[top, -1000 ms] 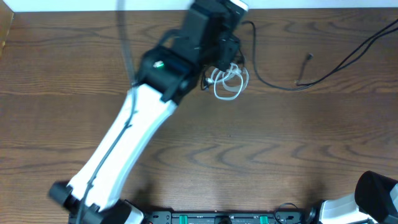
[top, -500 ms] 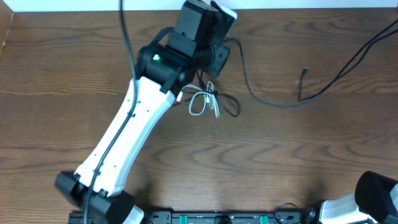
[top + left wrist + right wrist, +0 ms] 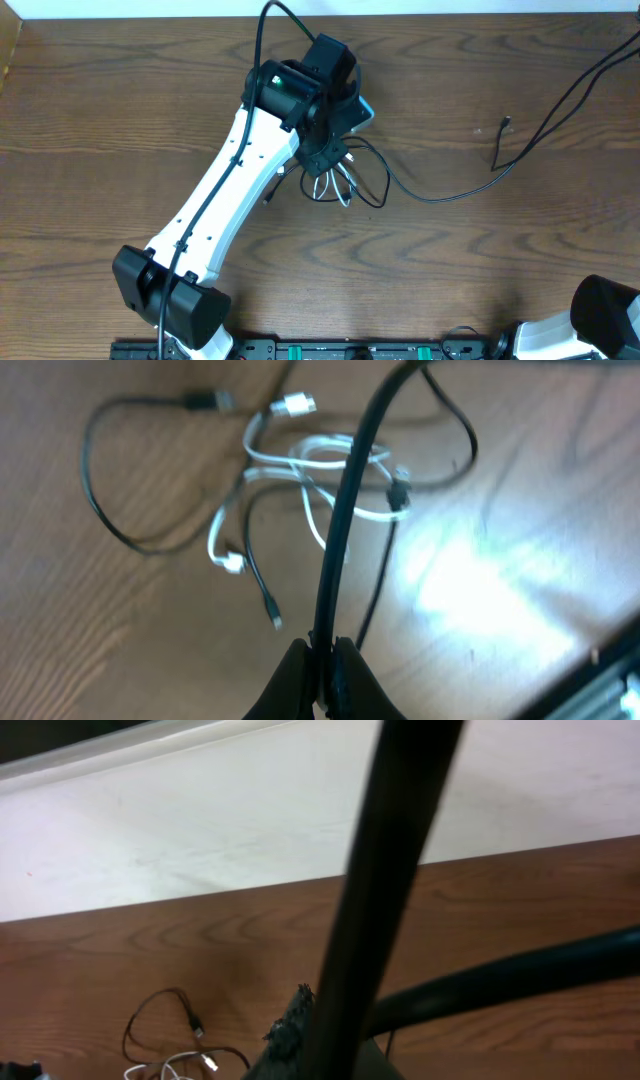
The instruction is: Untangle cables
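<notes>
- At the near right corner of the wooden surface (image 3: 480,270) only the elbow part of the right arm (image 3: 607,312) shows; the right pincer (image 3: 292,1038) is closed, a dark blurred shape low in its own camera's view
- The left arm (image 3: 215,215), white with black joints, reaches from the near left edge diagonally toward the far middle
- The left pincer (image 3: 320,678) is pinched tight on a black cable (image 3: 345,510), which rises from between the fingers (image 3: 290,682), lifted off the wood
- Below that pincer lies the tangle (image 3: 335,182), just right of the arm's wrist
- In it a white cable (image 3: 300,460) lies in loose loops, with thin black cord crossing through them; its silver plug (image 3: 295,403) sticks out at one side and a small white plug (image 3: 232,563) at the other
- A black loop (image 3: 88,470) curves open beside the white one, its dark plug (image 3: 205,400) near the silver plug
- From the tangle a black strand (image 3: 440,198) sweeps right, then runs off toward the far right corner
- A short end with a small plug tip (image 3: 505,122) branches up near that strand; whether it belongs to the same cord I cannot tell
- A pale strip (image 3: 450,8) runs along the far edge
</notes>
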Motion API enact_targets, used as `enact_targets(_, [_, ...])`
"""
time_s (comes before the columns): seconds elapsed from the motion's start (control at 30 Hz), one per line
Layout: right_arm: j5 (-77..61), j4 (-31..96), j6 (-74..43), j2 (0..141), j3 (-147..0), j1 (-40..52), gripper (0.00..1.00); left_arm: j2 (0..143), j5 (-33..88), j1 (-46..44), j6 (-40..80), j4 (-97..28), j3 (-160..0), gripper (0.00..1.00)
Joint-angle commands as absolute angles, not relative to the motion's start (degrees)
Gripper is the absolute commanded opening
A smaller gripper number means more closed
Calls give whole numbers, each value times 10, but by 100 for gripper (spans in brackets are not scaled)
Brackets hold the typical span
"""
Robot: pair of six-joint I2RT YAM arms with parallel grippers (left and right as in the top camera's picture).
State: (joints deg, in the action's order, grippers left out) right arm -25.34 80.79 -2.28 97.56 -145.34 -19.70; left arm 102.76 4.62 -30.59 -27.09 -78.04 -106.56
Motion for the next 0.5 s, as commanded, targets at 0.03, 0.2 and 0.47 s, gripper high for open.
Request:
enact_targets(0.03, [-261, 811, -11, 985, -1454, -198, 1, 1026, 50, -306, -268, -782, -1066, 8])
enact_targets(0.2, [-261, 818, -9, 998, -1454, -198, 1, 1026, -65, -306, -189, -786, -1066, 7])
enact_targets(0.47, [-261, 818, -5, 1005, -1454, -198, 1, 1026, -382, -305, 61, -746, -1066, 8])
